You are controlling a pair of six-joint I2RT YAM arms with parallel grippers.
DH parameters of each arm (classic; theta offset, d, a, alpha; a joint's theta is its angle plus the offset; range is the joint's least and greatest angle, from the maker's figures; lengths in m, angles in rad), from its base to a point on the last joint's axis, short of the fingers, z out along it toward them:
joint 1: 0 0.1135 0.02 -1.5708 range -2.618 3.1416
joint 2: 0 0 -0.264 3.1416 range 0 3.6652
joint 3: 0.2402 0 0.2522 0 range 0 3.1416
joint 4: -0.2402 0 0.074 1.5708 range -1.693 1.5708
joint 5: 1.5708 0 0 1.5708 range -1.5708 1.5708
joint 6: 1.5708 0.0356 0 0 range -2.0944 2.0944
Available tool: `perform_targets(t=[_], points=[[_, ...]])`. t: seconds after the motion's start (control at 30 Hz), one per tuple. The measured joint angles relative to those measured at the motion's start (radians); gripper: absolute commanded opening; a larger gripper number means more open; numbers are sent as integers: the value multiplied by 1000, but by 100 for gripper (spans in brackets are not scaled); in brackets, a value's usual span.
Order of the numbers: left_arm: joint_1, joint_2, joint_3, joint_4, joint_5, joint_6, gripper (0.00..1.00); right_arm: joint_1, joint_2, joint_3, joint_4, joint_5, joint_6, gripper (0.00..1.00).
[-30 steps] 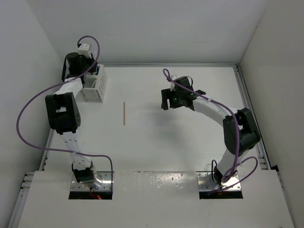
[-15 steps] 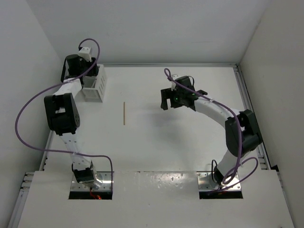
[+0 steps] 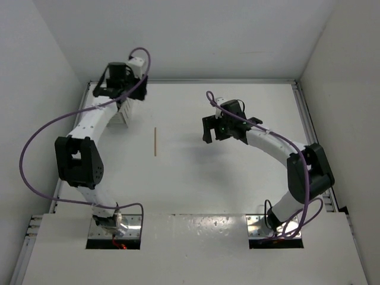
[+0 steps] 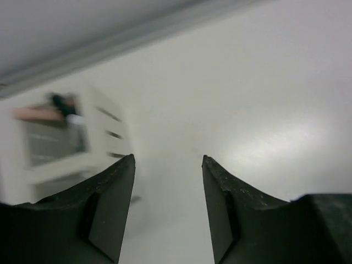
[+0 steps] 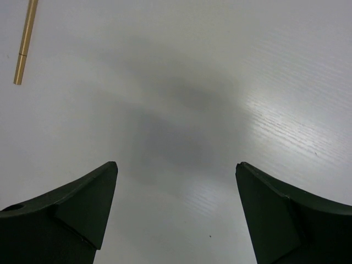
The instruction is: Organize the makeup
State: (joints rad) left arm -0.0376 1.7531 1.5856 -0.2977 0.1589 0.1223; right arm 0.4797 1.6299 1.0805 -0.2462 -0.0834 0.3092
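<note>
The left gripper [image 4: 168, 162] hangs just beside the white slotted rack [image 3: 125, 113] at the table's [image 3: 196, 178] far left corner, its fingers apart with nothing between them, which suits an arm serving the rack. In its wrist view, pinkish and dark shapes [image 4: 49, 110] sit at the rack's top, too blurred to name. The right gripper [image 5: 176, 165] hovers over bare tabletop with its fingers spread wide and empty, probably readied for a pick. The tan stick [image 3: 155, 141] lies flat between rack and right gripper, apart from both and pointing away from the arm bases. It is slim, straight and golden-tan, with a seam marking off a shorter section at one end.
</note>
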Motion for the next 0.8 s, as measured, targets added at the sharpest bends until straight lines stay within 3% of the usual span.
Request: perform_targets(t=[0.03,0.23,0.5,0.7,0.8], points=[[-42,-15,-36,-22,-6,-20,66,0,-6,-8,-2,3,1,89],[-225,18,-286,-161,-79,-138,68,2,-40,-77,-29,5,5,89],[-274,99,-351,-163,-243,-196,69,2,-68,-114,-49,5,12,89],[-274,148,-373,-86,-277,-224,55,2,-97,-154,-52,18,24,89],[-274,152,-380,-48,-264,-239,31,2,-106,-162,-53,30,27,89]])
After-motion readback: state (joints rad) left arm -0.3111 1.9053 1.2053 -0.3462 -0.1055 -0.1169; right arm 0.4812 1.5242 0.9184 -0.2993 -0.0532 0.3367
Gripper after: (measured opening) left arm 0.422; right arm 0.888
